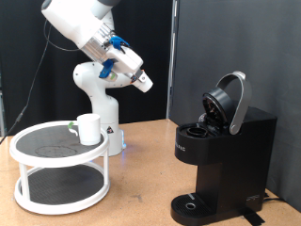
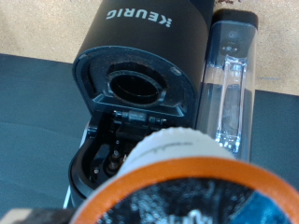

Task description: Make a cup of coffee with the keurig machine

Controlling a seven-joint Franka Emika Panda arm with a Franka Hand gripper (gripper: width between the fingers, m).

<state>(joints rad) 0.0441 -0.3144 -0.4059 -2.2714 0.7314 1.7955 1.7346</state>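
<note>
The keurig machine stands at the exterior view's right, black, with its domed lid hinged open. In the wrist view the machine lies below me with the open pod chamber and the clear water tank beside it. A coffee pod with an orange rim and white side fills the near part of the wrist view, held at the gripper. My gripper hangs high in the air, to the left of the machine and well above it. The white cup stands on the round stand.
A white two-tier round stand sits at the exterior view's left, with the cup's green-marked handle at its side. The robot base stands behind it. A black curtain hangs at the back.
</note>
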